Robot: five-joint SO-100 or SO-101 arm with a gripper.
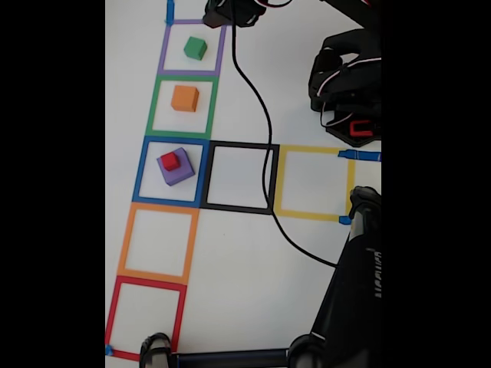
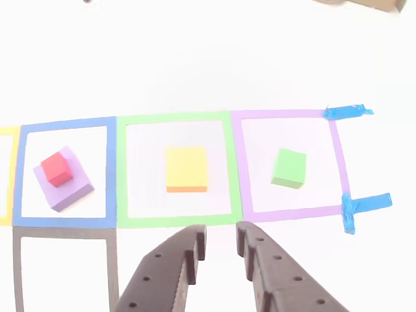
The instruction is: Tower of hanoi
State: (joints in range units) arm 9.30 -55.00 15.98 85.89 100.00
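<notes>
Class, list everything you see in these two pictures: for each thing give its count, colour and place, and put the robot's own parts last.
purple cube: one, purple, inside the blue tape square.
red cube: one, red, on top of the purple cube.
orange cube: one, orange, inside the green tape square.
green cube: one, green, inside the purple tape square.
tape squares: seven outlines: purple, green, blue, orange, red, black, yellow; on the white table.
blue tape strips: several, at outline corners.
cable: one, black, crossing the black square.
hand: one, dark, open, empty, just below the green square in the other view.
</notes>
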